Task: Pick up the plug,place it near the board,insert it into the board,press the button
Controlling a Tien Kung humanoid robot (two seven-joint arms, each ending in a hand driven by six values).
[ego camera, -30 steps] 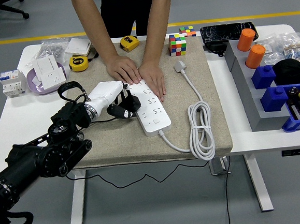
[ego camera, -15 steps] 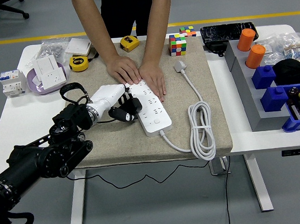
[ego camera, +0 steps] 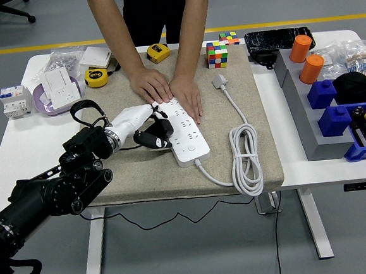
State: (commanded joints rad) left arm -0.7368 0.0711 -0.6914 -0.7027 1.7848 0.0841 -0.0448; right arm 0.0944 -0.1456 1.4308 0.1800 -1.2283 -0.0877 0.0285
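Already the left hand [ego camera: 145, 122] is curled around the black plug [ego camera: 154, 137], holding it against the left edge of the white board [ego camera: 184, 132] on the desk [ego camera: 19, 150]. So the pick-up and the carry look finished. Whether the prongs have entered a socket is hard to see from here; probably yes. A person's two hands [ego camera: 170, 93] press the board's far end flat. Only the button [ego camera: 191, 148] remains.
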